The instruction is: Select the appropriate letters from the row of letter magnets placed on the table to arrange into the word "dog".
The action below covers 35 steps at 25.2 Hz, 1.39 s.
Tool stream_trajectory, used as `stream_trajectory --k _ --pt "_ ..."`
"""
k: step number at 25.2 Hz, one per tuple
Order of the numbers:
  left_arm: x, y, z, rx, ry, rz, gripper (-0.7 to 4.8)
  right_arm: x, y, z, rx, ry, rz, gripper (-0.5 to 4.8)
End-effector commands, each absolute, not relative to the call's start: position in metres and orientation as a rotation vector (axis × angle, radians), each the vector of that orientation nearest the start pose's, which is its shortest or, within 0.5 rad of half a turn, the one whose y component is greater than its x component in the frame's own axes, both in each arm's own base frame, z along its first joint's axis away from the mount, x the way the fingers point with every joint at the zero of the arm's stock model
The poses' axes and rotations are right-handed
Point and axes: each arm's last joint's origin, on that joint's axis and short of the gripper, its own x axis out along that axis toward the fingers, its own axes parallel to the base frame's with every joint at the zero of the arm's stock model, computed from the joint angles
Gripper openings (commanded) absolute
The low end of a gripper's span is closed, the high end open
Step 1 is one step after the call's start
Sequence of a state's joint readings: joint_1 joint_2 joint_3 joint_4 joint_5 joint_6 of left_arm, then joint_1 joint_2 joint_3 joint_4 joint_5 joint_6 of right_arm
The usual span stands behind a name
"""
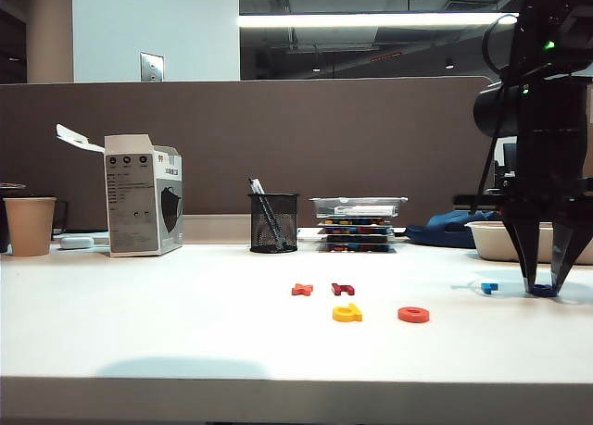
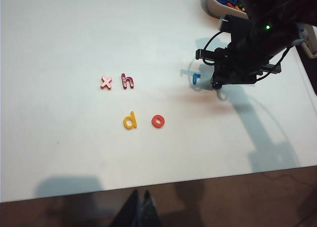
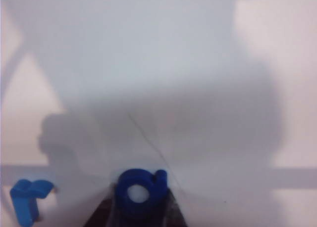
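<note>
Brown partition panel spanned frame middle behind white worktop. Pale wall upper left, with switch plate. Fluorescent strip light glowed along top, dark ceiling beyond.

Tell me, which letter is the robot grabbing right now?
The dark blue "g", between the fingers of the right tool. The light blue letter lies free beside it; the other four letters sit farther off. Only the tips of the left tool are in view.

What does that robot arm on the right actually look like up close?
The right arm is bulky matte black, with loose black cables looping beside it and a small green light. Its claw has two dark, tapering fingers. The left claw shows only dark tips.
</note>
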<state>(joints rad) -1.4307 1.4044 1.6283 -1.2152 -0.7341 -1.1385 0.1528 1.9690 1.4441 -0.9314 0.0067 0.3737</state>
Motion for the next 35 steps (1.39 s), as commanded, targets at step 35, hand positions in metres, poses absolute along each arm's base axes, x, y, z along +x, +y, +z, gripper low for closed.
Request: stream_trajectory --k 35 --pt "0.054 -0.245 0.403 -0.195 0.71 -0.274 -0.05 0.326 0.126 0.223 0.033 1.451 0.048 0.44"
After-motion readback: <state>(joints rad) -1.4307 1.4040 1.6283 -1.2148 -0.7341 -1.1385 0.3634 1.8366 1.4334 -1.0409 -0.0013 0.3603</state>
